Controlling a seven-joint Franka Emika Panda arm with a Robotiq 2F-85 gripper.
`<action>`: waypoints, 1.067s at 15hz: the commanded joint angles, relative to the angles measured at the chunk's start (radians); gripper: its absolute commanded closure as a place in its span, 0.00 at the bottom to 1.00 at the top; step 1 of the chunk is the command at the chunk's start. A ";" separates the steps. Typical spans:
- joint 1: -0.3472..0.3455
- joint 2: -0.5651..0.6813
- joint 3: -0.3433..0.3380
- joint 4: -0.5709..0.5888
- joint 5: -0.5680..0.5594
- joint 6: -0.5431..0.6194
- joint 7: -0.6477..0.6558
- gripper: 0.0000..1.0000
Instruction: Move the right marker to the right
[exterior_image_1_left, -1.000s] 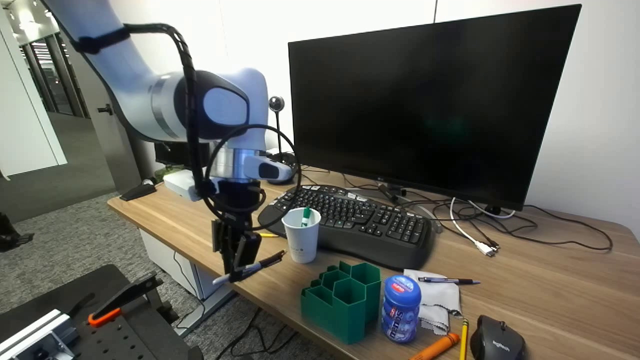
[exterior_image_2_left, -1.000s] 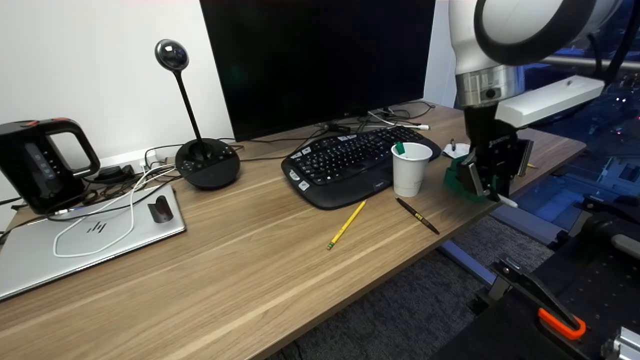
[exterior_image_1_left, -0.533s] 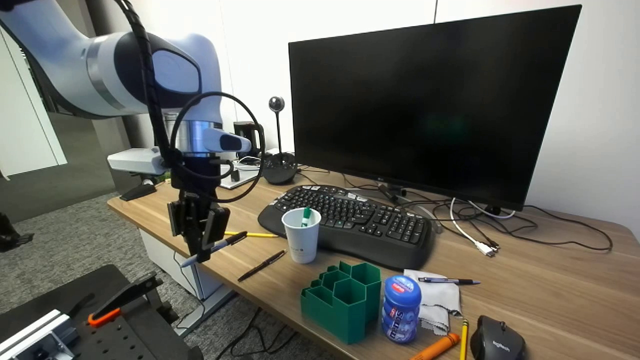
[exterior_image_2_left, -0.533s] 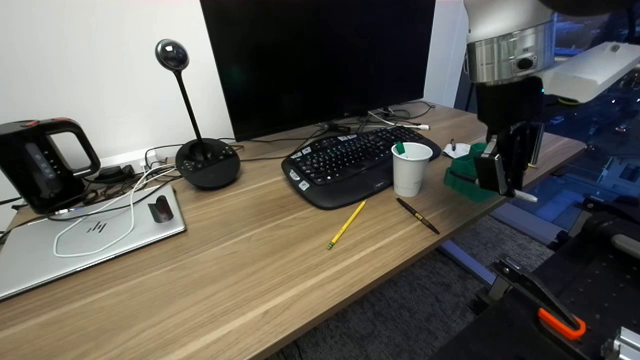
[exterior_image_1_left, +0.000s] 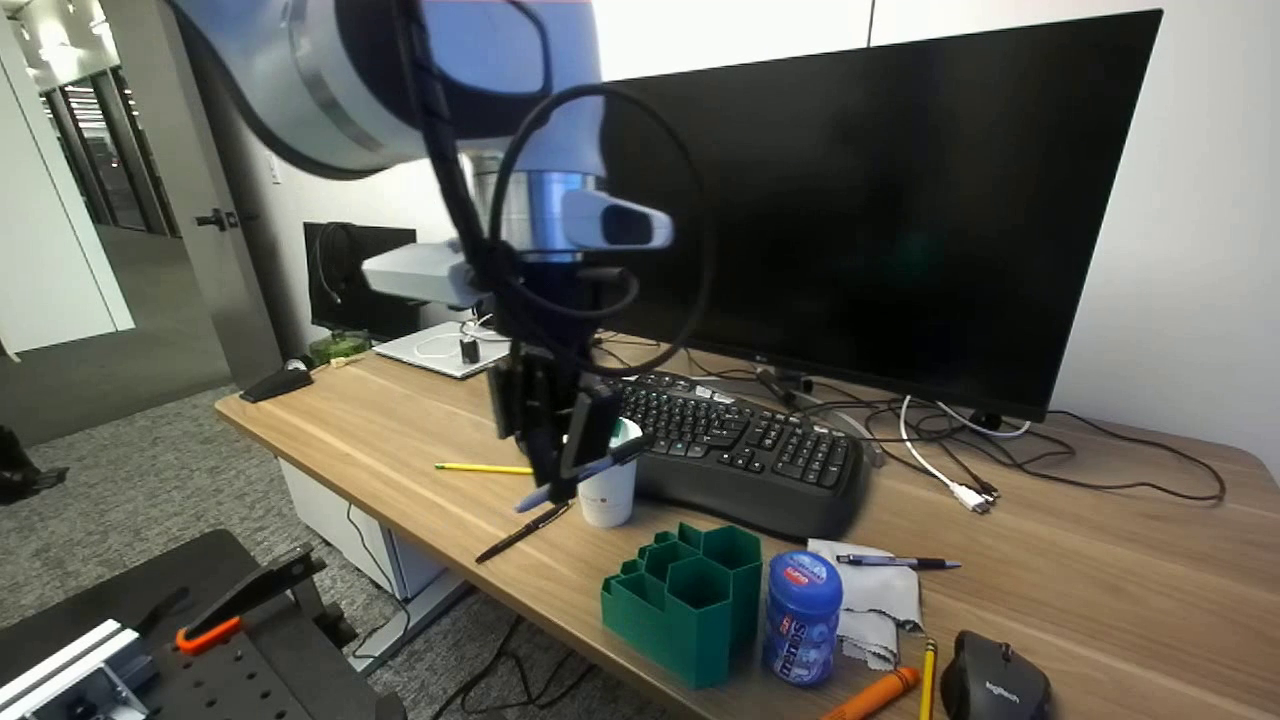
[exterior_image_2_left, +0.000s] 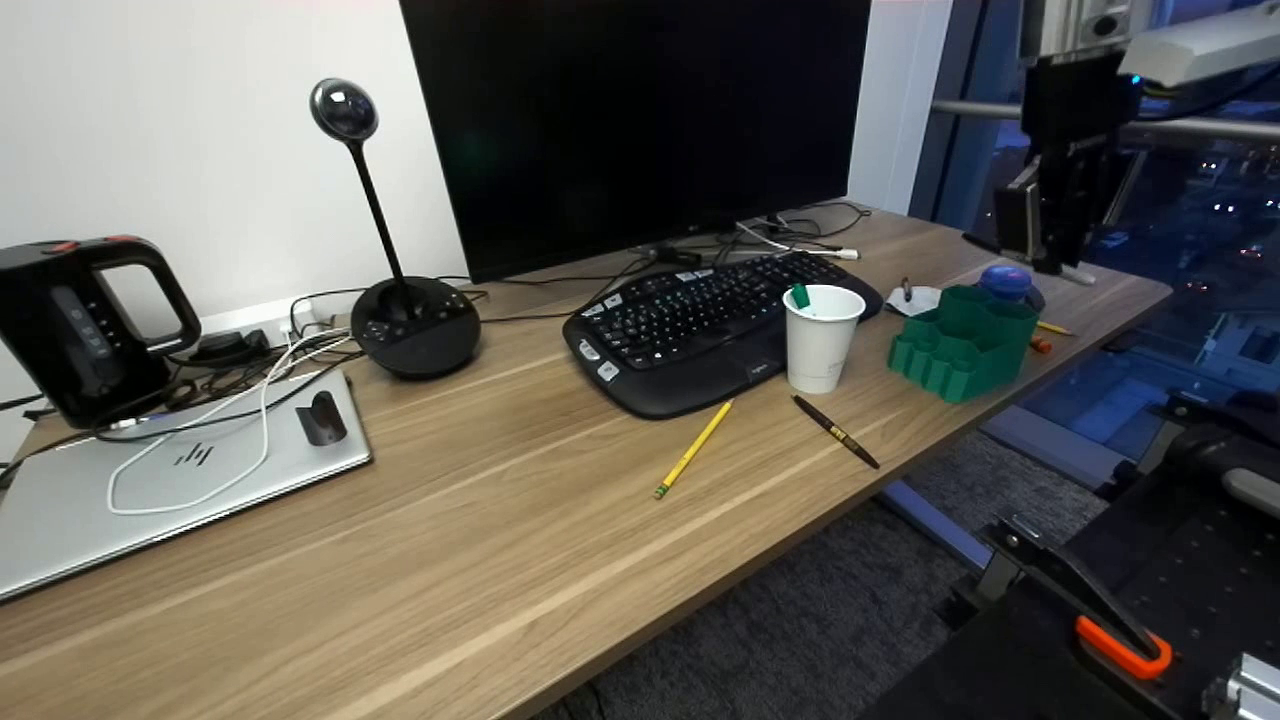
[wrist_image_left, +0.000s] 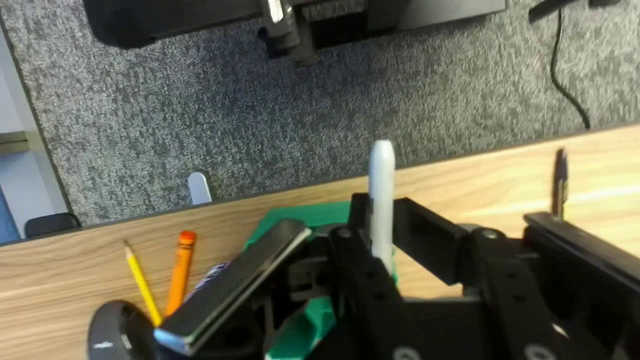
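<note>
Gripper (wrist_image_left: 381, 215), lower centre: its black fingertips are closed on a marker (wrist_image_left: 381, 192), whose white barrel points toward the frame's top. Beyond, partly hidden, is a green holder (wrist_image_left: 307, 215). A wooden desk (wrist_image_left: 55, 282) occupies the lower part, its edge rising from left to right; grey carpet (wrist_image_left: 280, 130) fills much of the upper part. Lower left: a yellow pencil (wrist_image_left: 142, 283), an orange stick (wrist_image_left: 180, 272) beside it, and a black mouse (wrist_image_left: 120, 327) cut by the bottom edge. Right: a dark pen (wrist_image_left: 559, 180), blurred.
</note>
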 joint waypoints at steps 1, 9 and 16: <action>-0.095 0.087 -0.048 0.189 0.104 -0.035 -0.024 0.95; -0.190 0.470 -0.136 0.674 0.199 -0.152 0.204 0.95; -0.239 0.810 -0.193 1.032 0.208 -0.284 0.382 0.95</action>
